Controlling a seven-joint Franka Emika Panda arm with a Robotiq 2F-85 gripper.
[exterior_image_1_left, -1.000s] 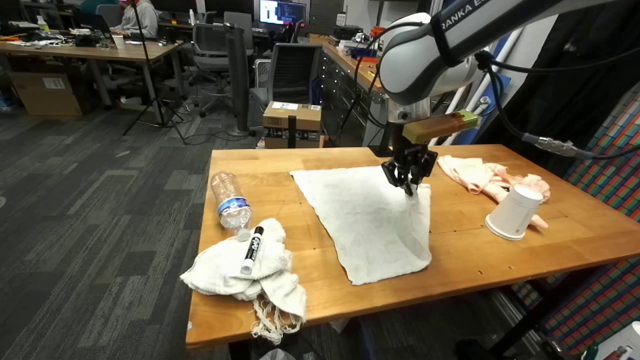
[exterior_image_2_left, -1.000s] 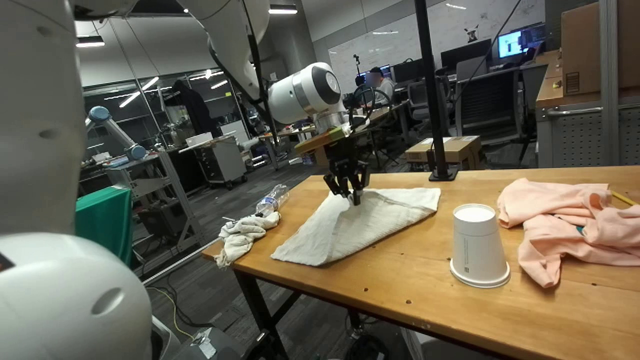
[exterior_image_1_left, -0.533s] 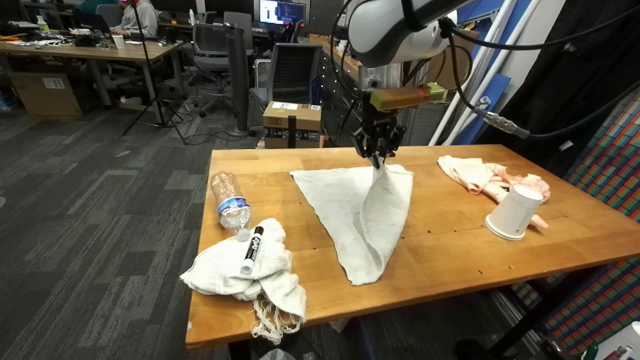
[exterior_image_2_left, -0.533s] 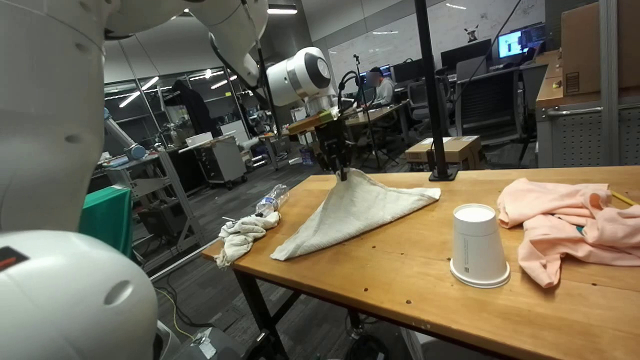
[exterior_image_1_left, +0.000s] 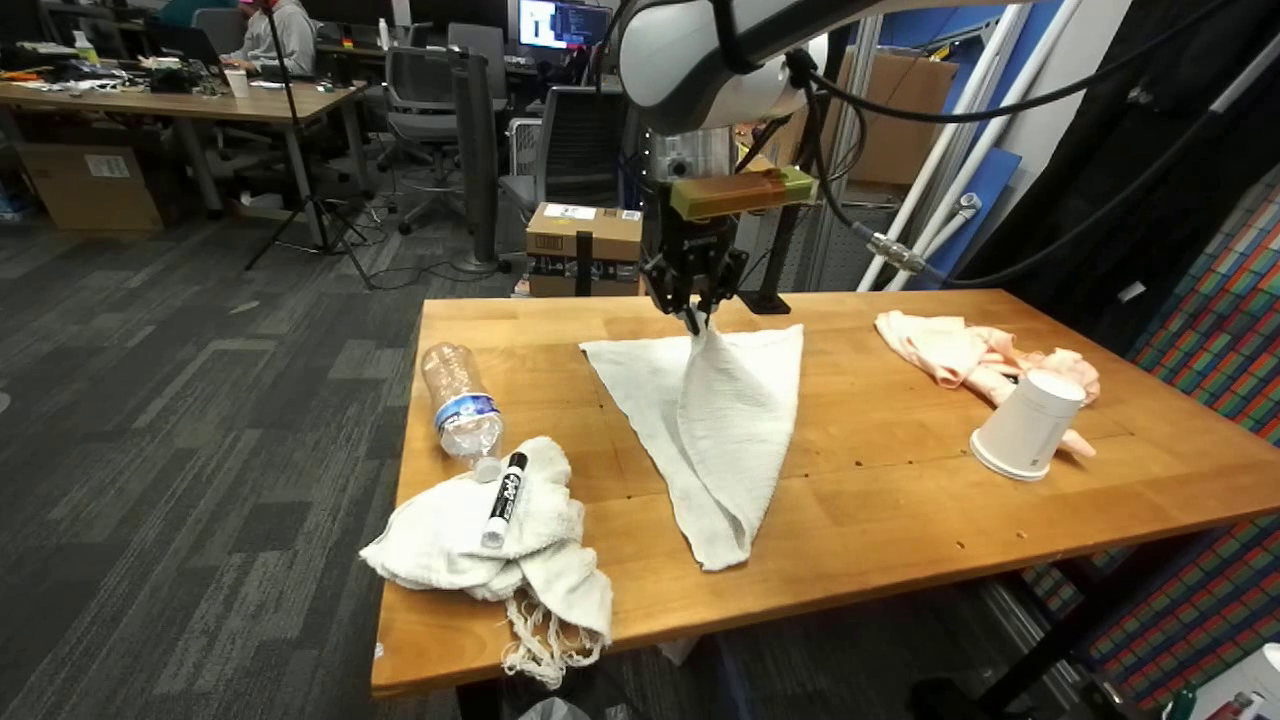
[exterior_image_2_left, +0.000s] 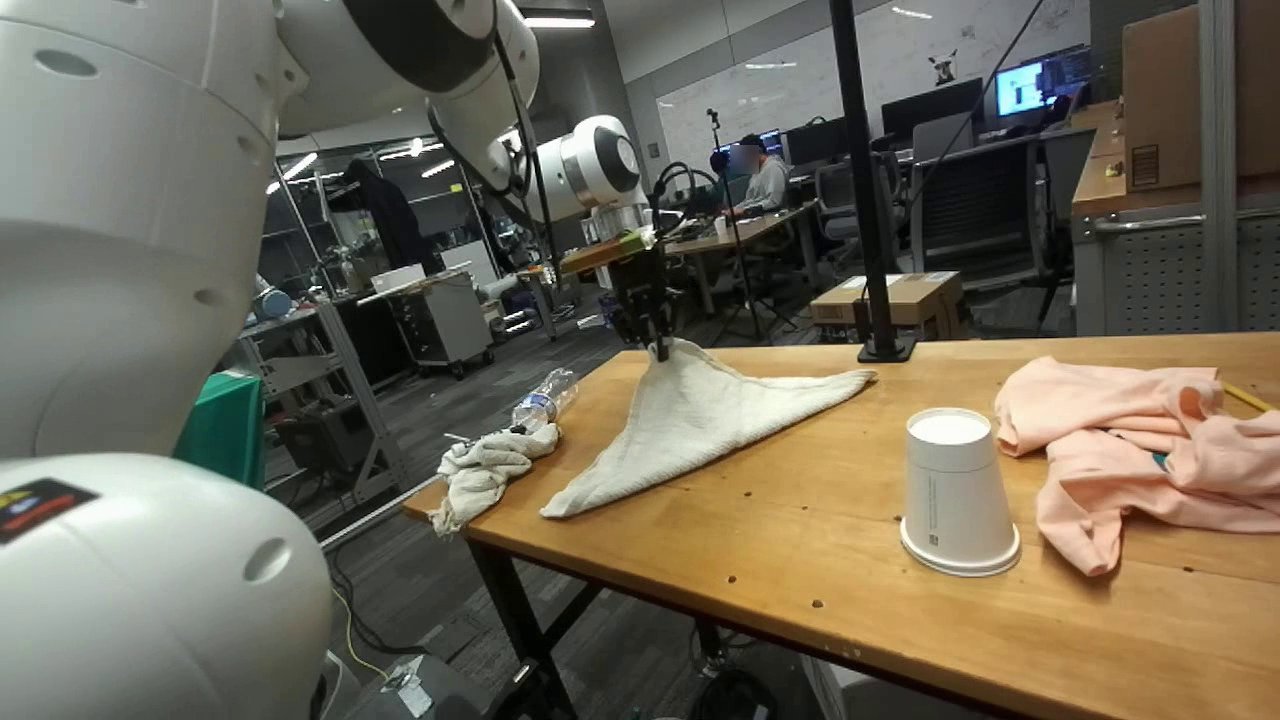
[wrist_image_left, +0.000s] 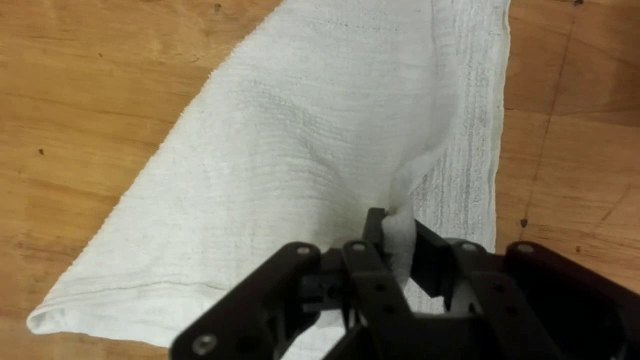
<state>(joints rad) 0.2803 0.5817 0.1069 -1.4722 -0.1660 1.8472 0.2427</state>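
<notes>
Cloth (wrist_image_left: 260, 165) is held by the gripper (wrist_image_left: 398, 240), with a narrow fold pinched between its close-set jaws. By this grip the cloth is raised into a peak directly below the gripper, while the rest is spread downward and outward over the tabletop (exterior_image_1_left: 900, 500). The peak is shown from the side in both exterior views; in the wrist view it is seen from above, and its height cannot be judged. Only in the wrist view are the pinched fold, the loose overlap running up from it and a curled corner at lower left shown closely. The cloth is off-white, finely ribbed and lightly creased, folded over on itself into a roughly triangular shape.

Near it, a crumpled rag (exterior_image_1_left: 545, 560) is draped partly over the edge of the tabletop, and a marker (exterior_image_1_left: 507, 498) is laid on it, plainly visible in an exterior view. Just beside the rag, a clear bottle (exterior_image_1_left: 465, 405) is laid on its side. On the opposite side of the cloth, an upturned cup (exterior_image_2_left: 958, 500) is placed near rumpled pink fabric (exterior_image_2_left: 1110, 490), by which a yellow stick (exterior_image_2_left: 1247, 397) is seen in an exterior view alone.
</notes>
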